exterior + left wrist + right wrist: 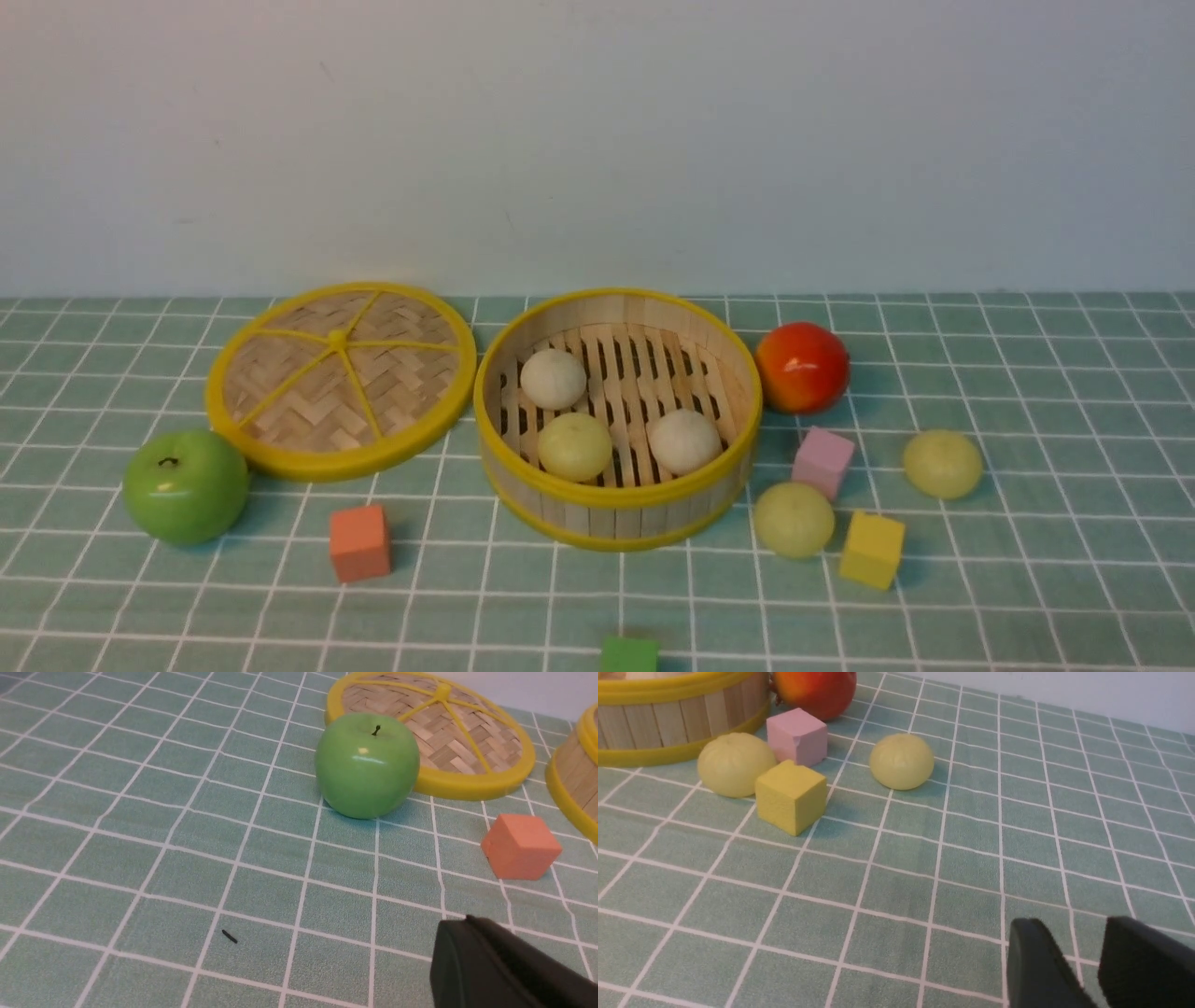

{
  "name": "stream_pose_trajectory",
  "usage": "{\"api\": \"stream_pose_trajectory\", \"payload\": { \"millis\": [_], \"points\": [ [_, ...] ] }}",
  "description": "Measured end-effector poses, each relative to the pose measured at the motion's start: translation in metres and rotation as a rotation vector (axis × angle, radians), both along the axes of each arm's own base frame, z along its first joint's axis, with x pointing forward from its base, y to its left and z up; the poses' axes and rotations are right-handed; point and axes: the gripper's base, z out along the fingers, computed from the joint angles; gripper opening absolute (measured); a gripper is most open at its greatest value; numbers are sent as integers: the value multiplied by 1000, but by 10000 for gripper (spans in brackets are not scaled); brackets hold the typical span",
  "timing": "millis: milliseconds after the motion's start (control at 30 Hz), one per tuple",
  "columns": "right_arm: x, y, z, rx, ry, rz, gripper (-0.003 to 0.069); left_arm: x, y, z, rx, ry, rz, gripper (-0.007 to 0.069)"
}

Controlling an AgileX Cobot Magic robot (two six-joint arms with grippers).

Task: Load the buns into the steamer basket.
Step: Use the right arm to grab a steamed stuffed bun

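Holding 3 buns (pixel 574 446): steamer basket (pixel 616 534)

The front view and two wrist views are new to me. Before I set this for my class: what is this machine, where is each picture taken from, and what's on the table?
This is a robot with two arms, each ending in a gripper. The front view looks forward from between the arms; each wrist view comes from a camera on one arm. The left gripper is only partly seen; the right gripper shows two fingers apart. Nothing is seen held. On the checked cloth, the steamer basket holds a back white bun, a front white bun and a yellow-green bun. A nearer loose bun and a rightmost loose bun lie to its right. Around it: lid, green apple, red apple, orange cube, pink cube, yellow cube, green cube.
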Motion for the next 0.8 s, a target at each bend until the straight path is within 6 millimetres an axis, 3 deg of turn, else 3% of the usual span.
{"api": "stream_pose_trajectory", "payload": {
  "millis": [600,800],
  "points": [
    [0,0,0,-4,-3,0,240,0,0,0,0,0,0,15],
    [4,3,17,182,-213,-8,240,0,0,0,0,0,0,17]
  ]
}}
